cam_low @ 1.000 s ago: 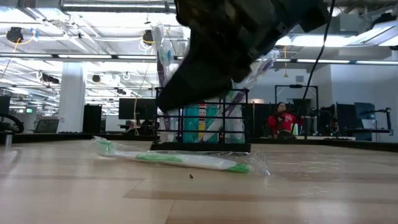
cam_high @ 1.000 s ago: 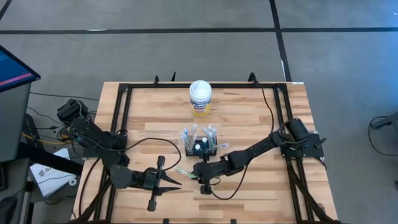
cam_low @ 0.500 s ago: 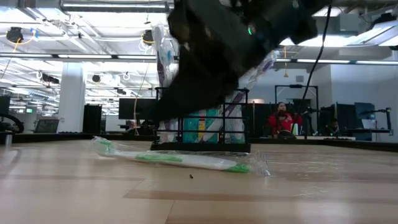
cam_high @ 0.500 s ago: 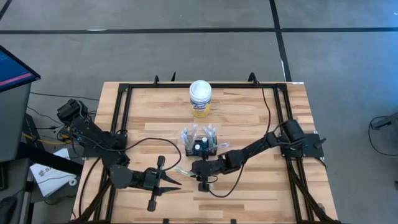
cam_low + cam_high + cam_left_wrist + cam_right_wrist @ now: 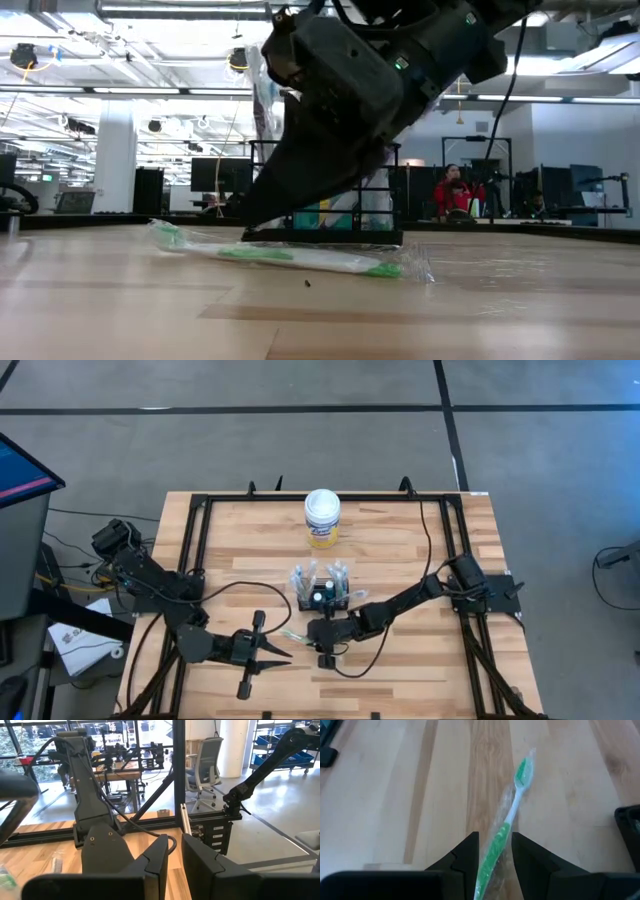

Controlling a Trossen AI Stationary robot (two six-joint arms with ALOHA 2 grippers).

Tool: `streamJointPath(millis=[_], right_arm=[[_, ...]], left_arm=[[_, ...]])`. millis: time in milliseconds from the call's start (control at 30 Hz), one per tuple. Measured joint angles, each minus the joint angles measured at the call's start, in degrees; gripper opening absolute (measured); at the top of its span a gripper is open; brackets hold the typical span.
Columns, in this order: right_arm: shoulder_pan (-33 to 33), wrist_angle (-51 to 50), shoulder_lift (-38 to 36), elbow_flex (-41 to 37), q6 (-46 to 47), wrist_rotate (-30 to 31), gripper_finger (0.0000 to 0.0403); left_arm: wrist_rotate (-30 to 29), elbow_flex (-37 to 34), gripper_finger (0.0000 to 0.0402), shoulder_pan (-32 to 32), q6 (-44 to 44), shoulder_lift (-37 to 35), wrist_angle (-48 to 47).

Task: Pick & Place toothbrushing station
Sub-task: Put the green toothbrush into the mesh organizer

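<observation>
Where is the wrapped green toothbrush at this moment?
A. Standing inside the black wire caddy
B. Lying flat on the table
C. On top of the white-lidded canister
B: the wrapped green toothbrush lies flat on the wooden table, between the fingers of the right gripper.

The table (image 5: 400,540) is pale butcher-block wood in light and tan stripes, edged by a black frame (image 5: 195,530). At its twelve o'clock stands a canister (image 5: 322,518) with a white lid and yellow label; at the centre is the black wire-mesh toothbrushing station (image 5: 322,592). Just at its seven o'clock lies a green-and-white toothbrush (image 5: 507,827) in clear wrap.
</observation>
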Motion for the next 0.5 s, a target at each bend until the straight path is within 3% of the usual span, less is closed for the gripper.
streamJointPath(millis=[500], right_arm=[[0.0, -2.8, 0.9, 0.0, 1.5, -0.3, 0.0107]], left_arm=[[-0.2, 0.0, 0.0049, 0.0, 0.0, 0.0, 0.0]])
